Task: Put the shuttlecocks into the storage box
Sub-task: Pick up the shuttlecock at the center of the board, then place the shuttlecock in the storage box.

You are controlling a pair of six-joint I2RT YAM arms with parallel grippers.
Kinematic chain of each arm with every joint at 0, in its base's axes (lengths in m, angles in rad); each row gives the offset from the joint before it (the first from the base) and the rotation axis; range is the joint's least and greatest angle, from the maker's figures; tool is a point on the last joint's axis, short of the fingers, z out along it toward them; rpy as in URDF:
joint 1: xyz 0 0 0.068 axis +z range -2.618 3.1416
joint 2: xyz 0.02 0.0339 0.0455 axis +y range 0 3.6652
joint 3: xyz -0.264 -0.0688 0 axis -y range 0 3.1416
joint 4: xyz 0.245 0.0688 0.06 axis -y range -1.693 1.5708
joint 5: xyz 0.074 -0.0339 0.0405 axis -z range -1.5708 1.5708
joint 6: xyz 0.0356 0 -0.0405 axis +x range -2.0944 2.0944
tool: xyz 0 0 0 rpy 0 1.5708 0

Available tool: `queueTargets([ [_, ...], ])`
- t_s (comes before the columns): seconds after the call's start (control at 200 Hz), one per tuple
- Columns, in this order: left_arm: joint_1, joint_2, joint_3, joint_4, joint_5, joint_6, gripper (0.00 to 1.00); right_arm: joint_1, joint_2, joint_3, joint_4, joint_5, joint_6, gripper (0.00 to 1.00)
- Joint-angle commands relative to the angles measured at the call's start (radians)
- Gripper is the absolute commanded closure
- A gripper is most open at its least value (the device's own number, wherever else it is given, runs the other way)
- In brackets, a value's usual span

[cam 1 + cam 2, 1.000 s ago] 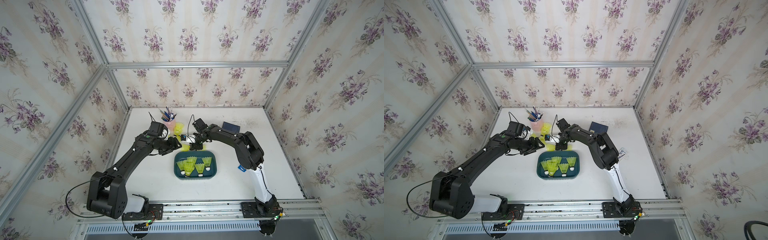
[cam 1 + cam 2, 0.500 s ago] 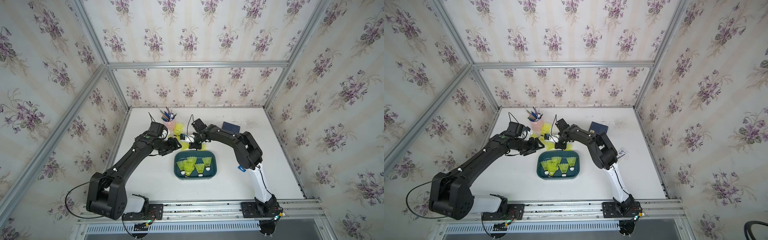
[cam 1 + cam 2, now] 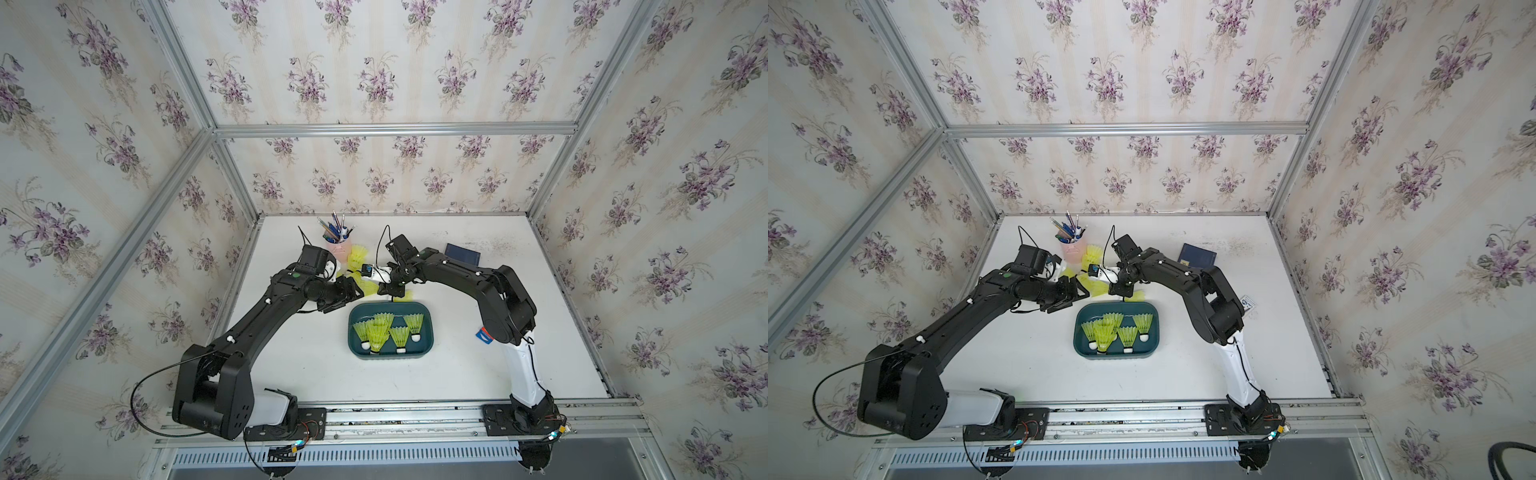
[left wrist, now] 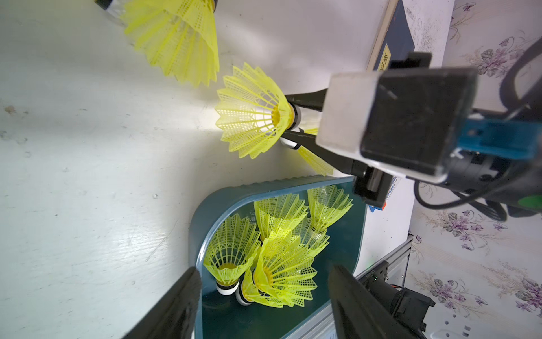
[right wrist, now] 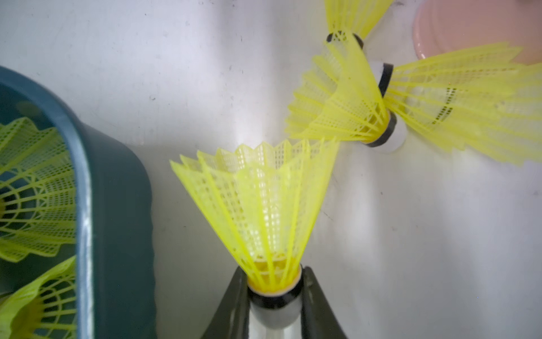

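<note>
The scuffed white flat tabletop (image 3: 291, 357) carries a shallow dark teal plastic tray (image 3: 390, 355) near its middle; behind it lie loose neon yellow-green plastic shuttlecocks (image 3: 358, 254), just beside a pink pen cup (image 3: 340, 249); a flat navy book (image 3: 462, 252) lies well apart.

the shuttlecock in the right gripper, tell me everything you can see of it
The shuttlecock is neon yellow-green plastic: a flared ribbed mesh skirt with a scalloped rim, a black band, a white rounded tip. The right gripper is shut on it, a finger each side of the band and tip, skirt pointing away. It is outside the storage box, beside its wall, not touching it. A loose shuttlecock lies close to its rim; whether they touch I cannot tell.
</note>
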Motion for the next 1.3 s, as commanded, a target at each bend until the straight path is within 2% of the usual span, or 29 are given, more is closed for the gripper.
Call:
queueTargets([
  [0.0, -0.003, -0.008, -0.002, 0.021, 0.006, 0.003, 0.27, 0.001, -0.034, -0.019, 0.008, 0.007, 0.031, 0.88],
  [0.21, -0.025, -0.036, 0.002, 0.034, 0.013, 0.011, 0.27, -0.003, -0.114, -0.077, 0.029, 0.015, 0.125, 0.88],
  [0.33, -0.043, -0.062, 0.001, 0.027, 0.010, 0.022, 0.27, -0.008, -0.176, -0.121, 0.064, 0.013, 0.236, 0.87],
  [0.564, -0.082, -0.126, -0.022, 0.001, -0.006, 0.054, 0.27, -0.011, -0.322, -0.244, 0.146, 0.019, 0.548, 0.88],
  [0.809, -0.160, -0.195, -0.046, -0.023, -0.016, 0.105, 0.27, -0.009, -0.550, -0.459, 0.240, 0.039, 0.906, 0.88],
  [1.014, -0.270, -0.226, -0.062, -0.039, -0.058, 0.122, 0.27, 0.039, -0.721, -0.588, 0.206, 0.137, 1.184, 0.87],
  [1.294, -0.387, -0.275, -0.080, -0.051, -0.100, 0.119, 0.27, 0.216, -0.891, -0.715, 0.091, 0.366, 1.527, 0.86],
])
